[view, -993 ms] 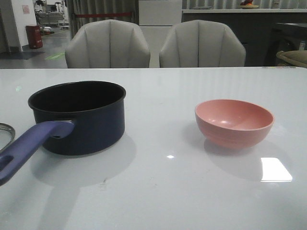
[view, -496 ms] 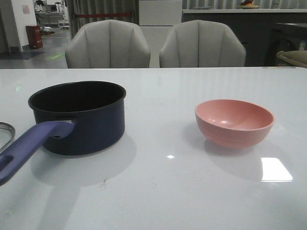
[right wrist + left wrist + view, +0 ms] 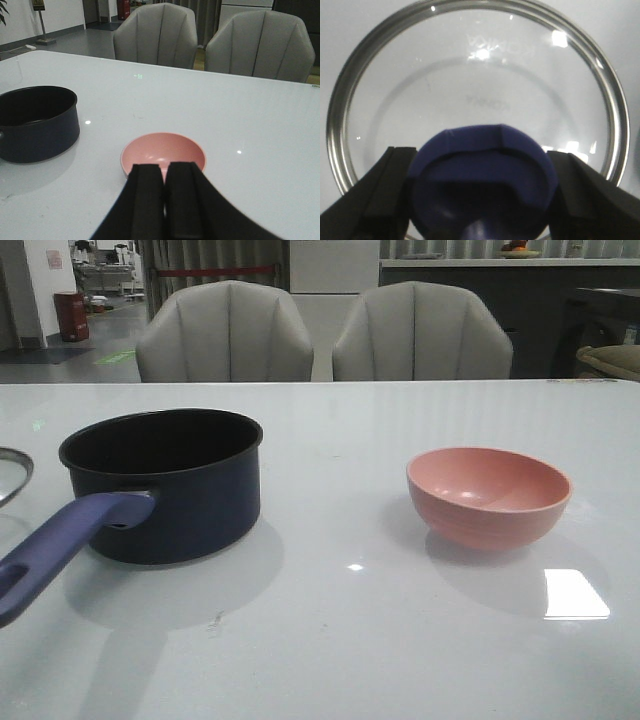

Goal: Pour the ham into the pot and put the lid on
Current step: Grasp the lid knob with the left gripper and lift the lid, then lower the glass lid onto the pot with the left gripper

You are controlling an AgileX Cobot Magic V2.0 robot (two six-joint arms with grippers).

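With our left fingers (image 3: 380, 200) clamped either side of the lid (image 3: 475, 100) knob, the lid sits just left of the pot (image 3: 160, 485), its rim barely in the front view. Our right fingers (image 3: 162, 192) are pressed together, empty, near the pink bowl (image 3: 488, 496) on the tabletop (image 3: 350, 640). Ham not discernible.

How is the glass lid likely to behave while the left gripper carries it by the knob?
The lid is clear glass with a metal rim, so it is probably rigid but breakable if dropped. The left gripper holds only the flared knob, so the wide disc may swing or tilt. The smooth knob might slip.
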